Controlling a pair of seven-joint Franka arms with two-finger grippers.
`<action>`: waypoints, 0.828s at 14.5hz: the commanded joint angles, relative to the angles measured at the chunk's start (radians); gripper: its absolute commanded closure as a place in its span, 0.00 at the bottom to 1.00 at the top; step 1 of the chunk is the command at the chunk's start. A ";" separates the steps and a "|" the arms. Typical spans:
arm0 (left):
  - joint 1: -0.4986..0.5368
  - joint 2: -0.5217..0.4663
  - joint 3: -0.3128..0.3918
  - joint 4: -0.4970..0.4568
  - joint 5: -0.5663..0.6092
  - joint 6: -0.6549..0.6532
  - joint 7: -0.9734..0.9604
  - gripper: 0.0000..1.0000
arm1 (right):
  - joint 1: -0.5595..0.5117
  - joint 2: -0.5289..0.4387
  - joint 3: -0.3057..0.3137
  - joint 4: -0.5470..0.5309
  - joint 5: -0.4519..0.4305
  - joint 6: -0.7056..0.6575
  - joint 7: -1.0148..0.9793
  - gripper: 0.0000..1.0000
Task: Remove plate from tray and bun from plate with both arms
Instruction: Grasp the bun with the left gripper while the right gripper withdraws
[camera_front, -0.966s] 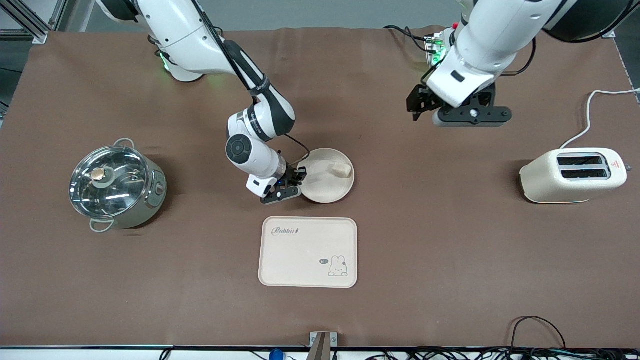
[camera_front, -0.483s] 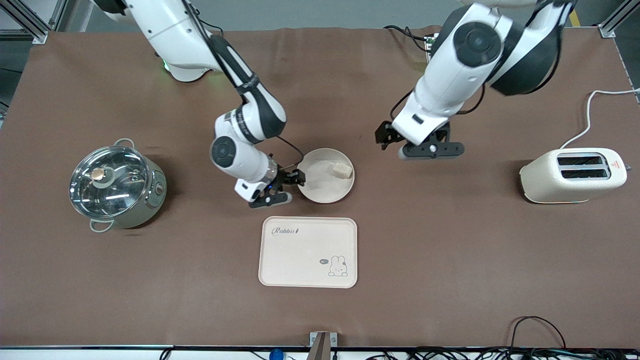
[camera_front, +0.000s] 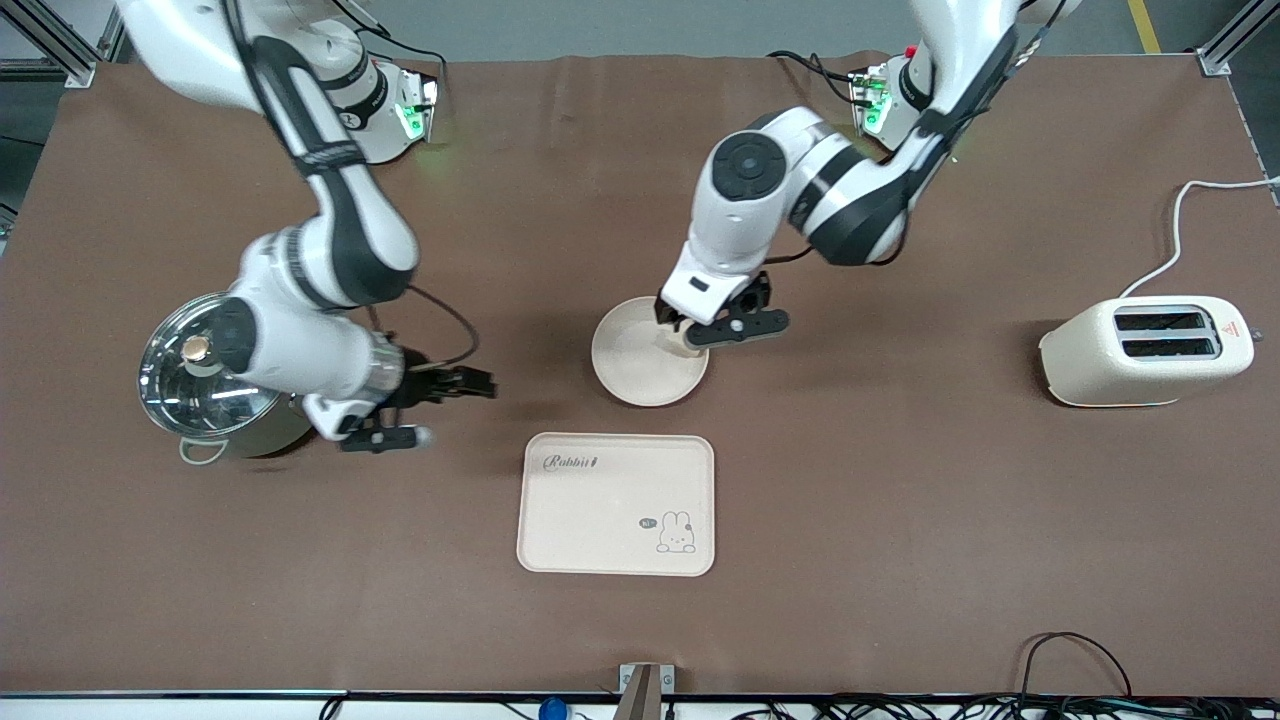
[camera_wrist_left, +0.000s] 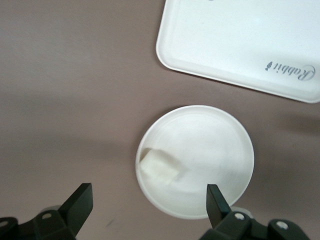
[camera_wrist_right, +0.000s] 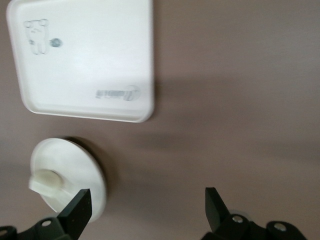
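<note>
Black left hand (camera_wrist_left: 147, 200) spread wide over bun (camera_wrist_left: 159, 169), empty

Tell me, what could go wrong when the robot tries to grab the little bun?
The bun lies close to the plate's rim, so the left gripper, open above it, might bump the rim and tip or slide the plate. The bun looks small and soft, so the jaws might squash it or miss it. The tray lies beside the plate, nearer the front camera, so a pushed plate might ride onto it.

loc: robot lab | evid: table (camera_front: 900, 560) w/ brown cloth, alu frame (camera_front: 60, 40), cables (camera_front: 1080, 650)
</note>
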 joint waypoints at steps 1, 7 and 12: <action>0.008 0.070 -0.002 0.019 0.070 0.058 -0.105 0.00 | -0.070 -0.037 0.015 0.070 -0.092 -0.158 -0.016 0.00; 0.018 0.147 0.006 -0.035 0.117 0.233 -0.280 0.00 | -0.158 -0.085 0.011 0.172 -0.159 -0.274 -0.015 0.00; 0.016 0.186 0.004 -0.076 0.285 0.246 -0.416 0.01 | -0.160 -0.119 0.011 0.193 -0.274 -0.327 -0.013 0.00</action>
